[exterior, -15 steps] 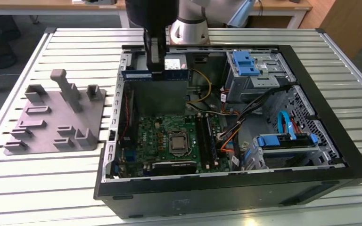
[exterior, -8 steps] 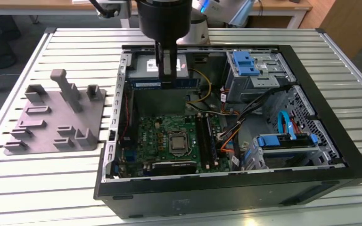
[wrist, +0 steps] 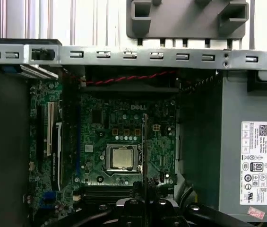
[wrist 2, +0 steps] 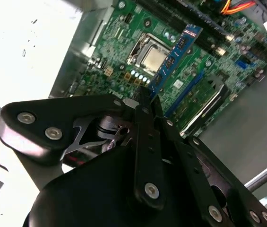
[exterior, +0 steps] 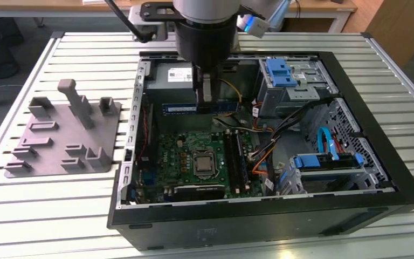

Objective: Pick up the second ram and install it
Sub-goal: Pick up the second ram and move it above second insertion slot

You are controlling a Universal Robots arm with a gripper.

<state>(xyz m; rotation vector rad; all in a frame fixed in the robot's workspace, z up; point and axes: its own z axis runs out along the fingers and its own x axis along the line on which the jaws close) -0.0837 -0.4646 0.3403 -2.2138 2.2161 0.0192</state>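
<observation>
pickup is done – the gripper (exterior: 205, 100) hangs over the open computer case (exterior: 264, 221), jaws pinching the second ram (exterior: 192, 108) at mid-length, held up on edge and clear of everything beneath. in the second wrist view the second ram (wrist 2: 173, 61) juts out past the gripper (wrist 2: 145, 101) above the motherboard (wrist 2: 124, 52), near the processor socket (wrist 2: 153, 56). the grey fixture (exterior: 67, 135) sits outside the case, on the exterior view's left. so we're in the carry-to-install step, i'd say. seating calls for a wrist turn – the strip looks crosswise to the memory slots (exterior: 237, 159) – then a square, straight press down.
</observation>
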